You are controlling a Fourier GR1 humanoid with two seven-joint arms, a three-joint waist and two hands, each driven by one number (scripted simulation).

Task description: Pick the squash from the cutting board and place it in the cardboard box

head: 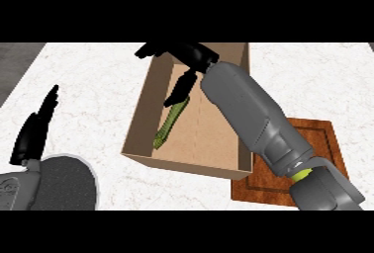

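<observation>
Squash [169, 123], slim and green, lies inside the cardboard box [191, 167], slanted along its 9 o'clock wall. The right hand [179, 52] hangs over the box's 12 o'clock end, fingers spread and relaxed, closed round nothing. A black finger [182, 88] points toward 6 o'clock with its tip just at the squash's upper end; contact cannot be told. The wooden cutting board [321, 143] sits at 4 o'clock of the box. The left hand [36, 128] rests at 9 o'clock, fingers straight and pressed together.

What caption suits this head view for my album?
Squash lies inside the cardboard box, right hand over its far end.
</observation>
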